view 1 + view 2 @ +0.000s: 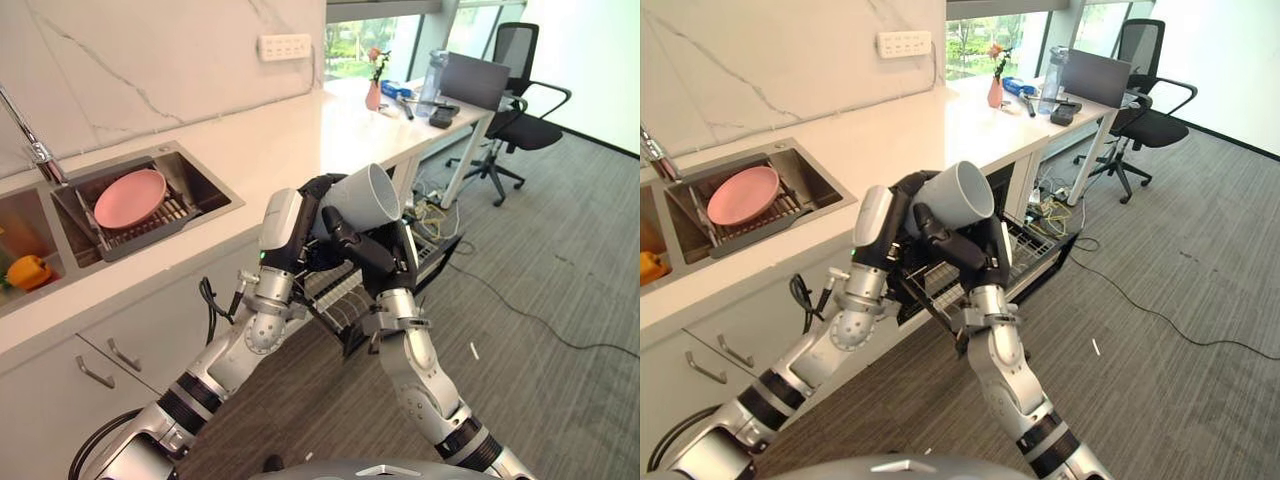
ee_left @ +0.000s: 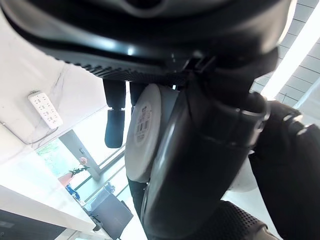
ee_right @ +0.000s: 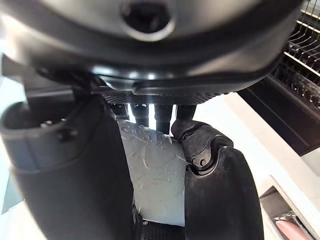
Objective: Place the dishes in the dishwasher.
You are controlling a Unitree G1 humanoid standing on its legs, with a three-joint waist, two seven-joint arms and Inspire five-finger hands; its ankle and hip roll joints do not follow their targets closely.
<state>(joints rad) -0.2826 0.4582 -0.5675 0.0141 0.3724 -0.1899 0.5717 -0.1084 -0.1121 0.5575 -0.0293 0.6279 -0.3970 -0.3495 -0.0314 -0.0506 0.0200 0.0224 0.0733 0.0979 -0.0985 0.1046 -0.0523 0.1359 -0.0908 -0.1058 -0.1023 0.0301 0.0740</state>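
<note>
A pale grey cup (image 1: pixel 367 203) is held on its side in the air in front of the counter, above the open dishwasher's wire rack (image 1: pixel 338 292). My left hand (image 1: pixel 318 196) is curled round its base end; the left wrist view shows the labelled base (image 2: pixel 142 131) against the palm. Coming up from below, my right hand (image 1: pixel 372 255) wraps the cup's side, and its thumb and fingers press the textured wall (image 3: pixel 154 172). A pink plate (image 1: pixel 130 197) lies on a metal drainer in the sink (image 1: pixel 212 190).
A faucet (image 1: pixel 32 143) stands at the sink's left, with an orange pepper (image 1: pixel 28 270) in the neighbouring basin. The white counter (image 1: pixel 290 135) runs to a desk with a laptop (image 1: pixel 474 80), a vase (image 1: pixel 373 95) and an office chair (image 1: pixel 520 110). Grey carpet lies to the right.
</note>
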